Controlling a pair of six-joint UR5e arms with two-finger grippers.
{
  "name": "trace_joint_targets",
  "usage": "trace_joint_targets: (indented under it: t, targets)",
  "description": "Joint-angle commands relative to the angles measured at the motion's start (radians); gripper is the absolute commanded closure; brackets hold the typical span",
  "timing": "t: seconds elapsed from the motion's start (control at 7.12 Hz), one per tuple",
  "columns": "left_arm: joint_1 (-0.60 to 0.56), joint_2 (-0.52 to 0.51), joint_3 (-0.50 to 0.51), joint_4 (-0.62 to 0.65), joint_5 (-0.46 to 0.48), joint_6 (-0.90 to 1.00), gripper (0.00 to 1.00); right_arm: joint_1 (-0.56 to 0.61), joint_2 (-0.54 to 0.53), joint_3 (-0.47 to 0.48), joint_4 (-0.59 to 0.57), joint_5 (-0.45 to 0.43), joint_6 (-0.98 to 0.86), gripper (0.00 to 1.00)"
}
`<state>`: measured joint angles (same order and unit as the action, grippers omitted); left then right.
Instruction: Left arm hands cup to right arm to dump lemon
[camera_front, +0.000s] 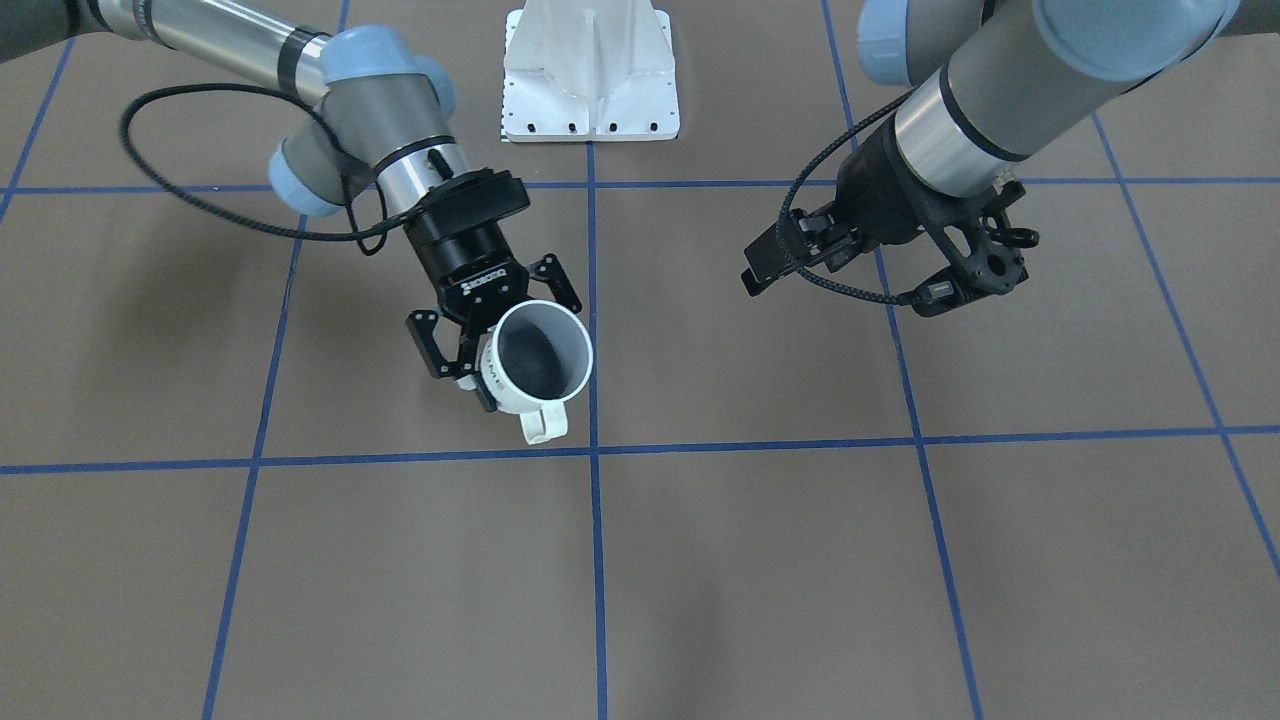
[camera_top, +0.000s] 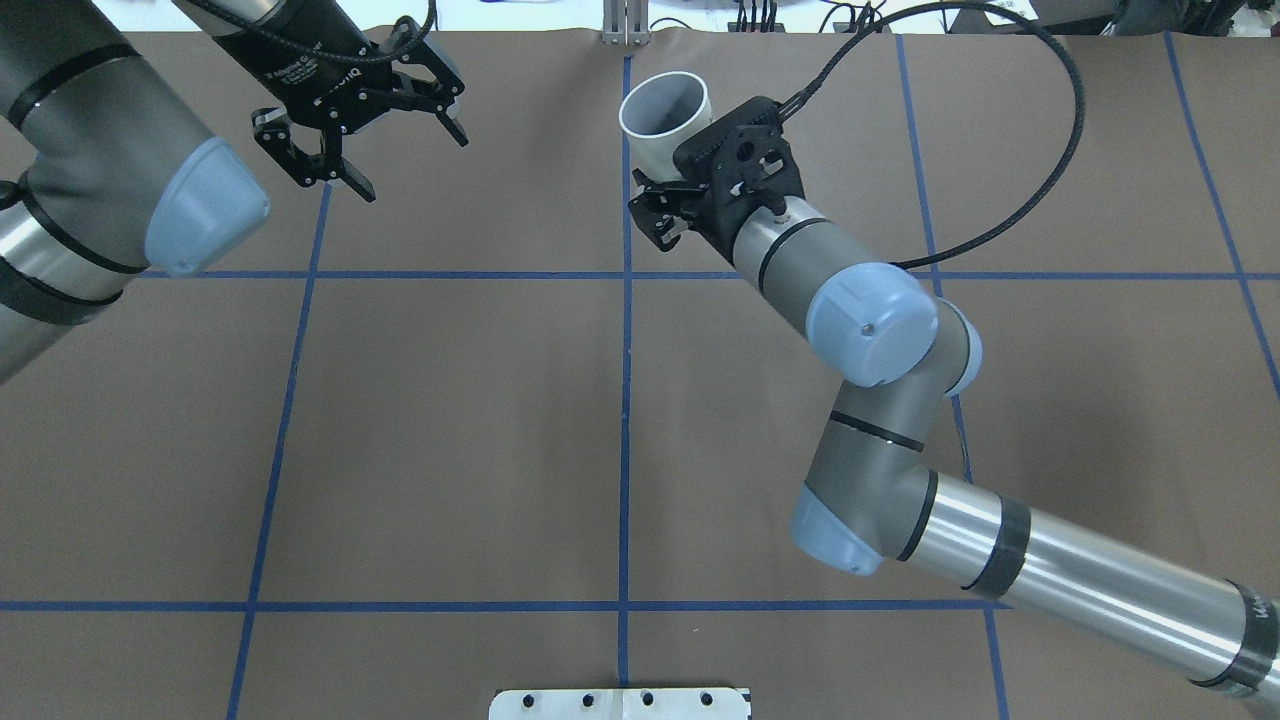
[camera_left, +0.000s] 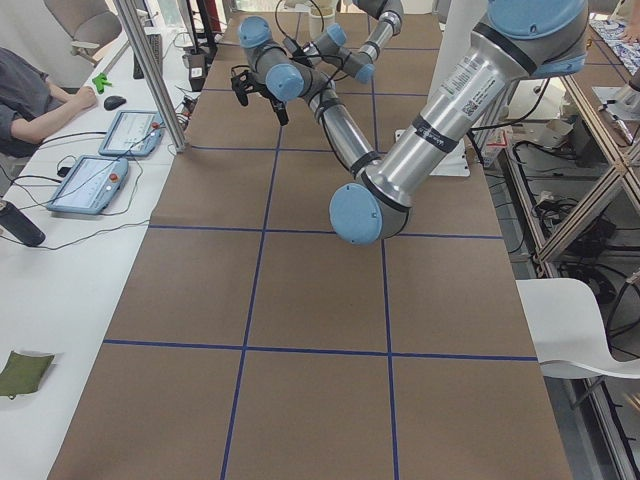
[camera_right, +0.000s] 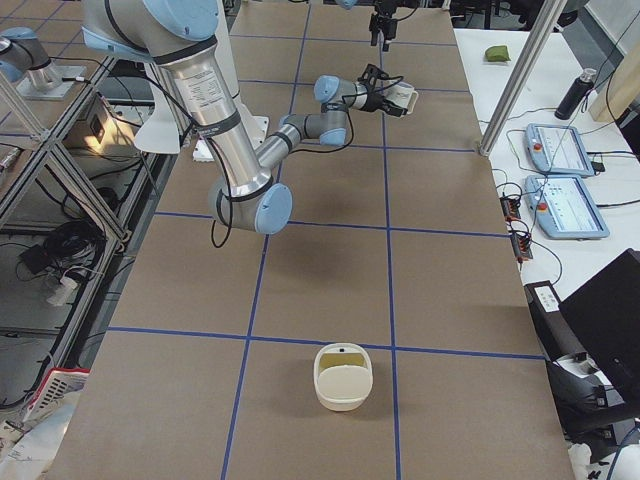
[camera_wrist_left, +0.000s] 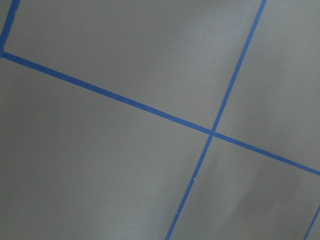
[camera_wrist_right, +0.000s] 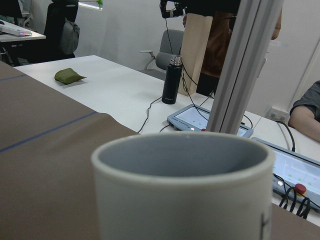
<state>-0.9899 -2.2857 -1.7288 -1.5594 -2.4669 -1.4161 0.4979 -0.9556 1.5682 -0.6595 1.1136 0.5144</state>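
Exterior front-facing: 1 cup (camera_front: 540, 362), white, smooth, grey inside, held in the air over the table (camera_front: 900, 560), just beside the centre tape line. The right gripper (camera_front: 508, 345) is clamped across the cup's body below the rim. The handle (camera_front: 542, 425) juts free, away from the wrist. The mouth tips toward this camera and the inside looks bare: 0 lemons seen.

Overhead exterior: the cup is at the far middle of the table. The left gripper (camera_top: 415, 168) is spread wide, holds nothing and is well apart from the cup. 2 arms, 2 grippers. Handover looks done; the dump is what remains.

Exterior left: the cup is too small to pick out. 1 operator (camera_left: 25, 100) and 2 tablets (camera_left: 130, 130) are on the side desk.

Exterior right: the cup leans at the far arm tip. 1 white tub (camera_right: 343, 377) stands well apart at the near end of the table. It is yellowish inside; cannot tell if that is the lemon. 1 bottle (camera_right: 578, 93) is on the desk.

Left wrist-mounted: only table and tape lines, no fingers and no cup.

Right wrist-mounted: the cup rim fills the lower frame and its contents are hidden.

Handling, as a judgement: the cup looks ceramic, so stiff and moderately heavy. The glaze is likely slick. It would chip or break if dropped. The best hold is across the smooth wall, as now, leaving the mouth clear for tipping. The handle is too thin a loop for these fingers.
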Motion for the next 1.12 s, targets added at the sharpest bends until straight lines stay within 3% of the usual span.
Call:
trace_joint_targets:
  t: [0.0, 0.7, 0.98]
  targets:
    - [0.016, -0.041, 0.086, -0.152, 0.0, -0.146, 0.0, -0.077, 0.07, -0.029, -0.081, -0.121, 0.006, 0.7]
    - [0.051, -0.08, 0.127, -0.226, 0.005, -0.181, 0.04, -0.087, 0.103, -0.057, -0.107, -0.126, 0.004, 0.69]
    - [0.071, -0.081, 0.127, -0.257, 0.016, -0.178, 0.37, -0.096, 0.109, -0.057, -0.107, -0.149, 0.003, 0.68]
